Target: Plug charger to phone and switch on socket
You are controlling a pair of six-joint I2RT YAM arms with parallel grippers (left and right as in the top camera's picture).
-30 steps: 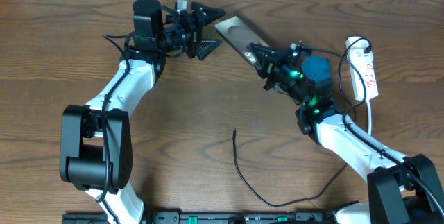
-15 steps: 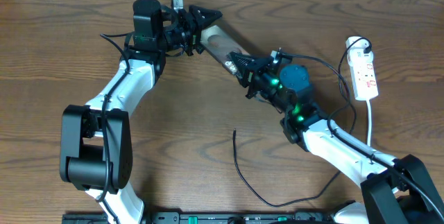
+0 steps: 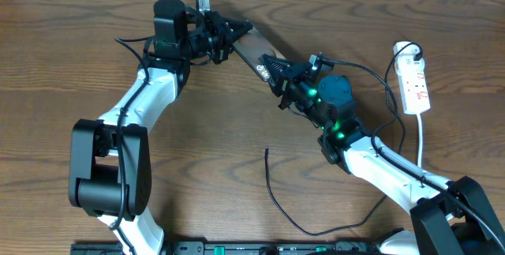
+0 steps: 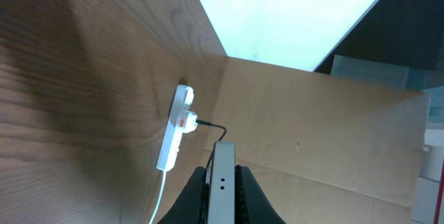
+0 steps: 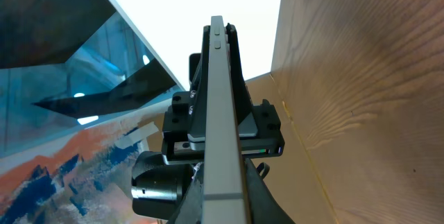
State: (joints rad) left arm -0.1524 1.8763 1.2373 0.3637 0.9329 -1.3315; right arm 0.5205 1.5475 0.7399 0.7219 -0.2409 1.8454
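Both arms are meeting over the far-centre part of the brown wood-grain table (image 3: 205, 152). The left gripper (image 3: 229, 34) is closing narrowly on the upper-left end of the flat rectangular dark-screened phone (image 3: 252, 47). The right gripper (image 3: 268, 67) is clamping the opposite, lower-right end. The phone is spanning the gap between them on a diagonal.

In the left wrist view the phone is showing edge-on, with a black finger (image 4: 196, 195) pressing in on each side. In the right wrist view the phone's grey edge is running straight away from the camera toward the left arm's gripper body, which is sitting right behind it.

The long thin black charger cable (image 3: 267, 166) is lying loose on the table nearer the robot. It is well apart from the phone, and its small tip (image 3: 267, 152) is pointing toward the far edge. The small white elongated power strip with red markings (image 3: 416, 81) is lying at the far right, away from both grippers. Whether its switch is on cannot be told.
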